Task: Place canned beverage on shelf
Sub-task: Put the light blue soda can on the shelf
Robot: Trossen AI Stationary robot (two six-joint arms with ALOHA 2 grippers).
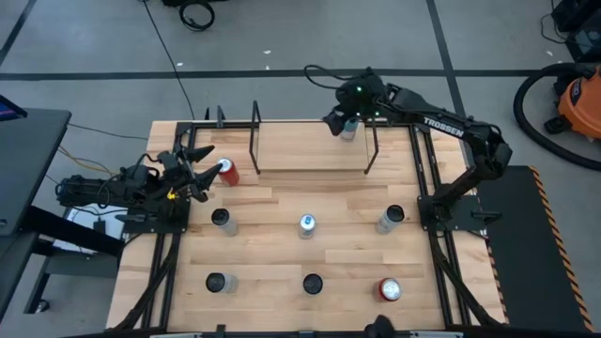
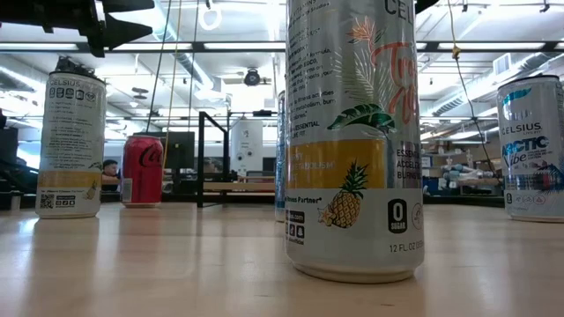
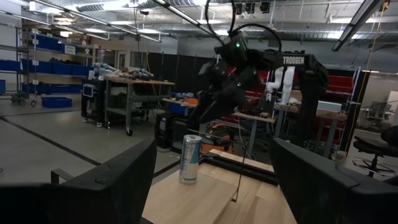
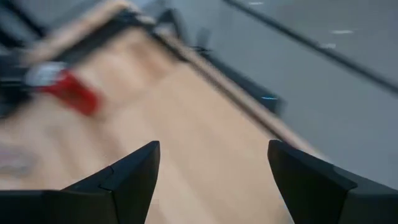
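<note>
Your right gripper (image 1: 344, 123) hangs over the silver can (image 1: 349, 130) on the shelf (image 1: 310, 150), fingers spread and empty — lift carelessly and you'll topple it.

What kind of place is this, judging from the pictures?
Probably a robotics lab or workshop: workbenches and storage racks with blue bins stand behind the table, and a shop vacuum sits on the grey floor.
</note>
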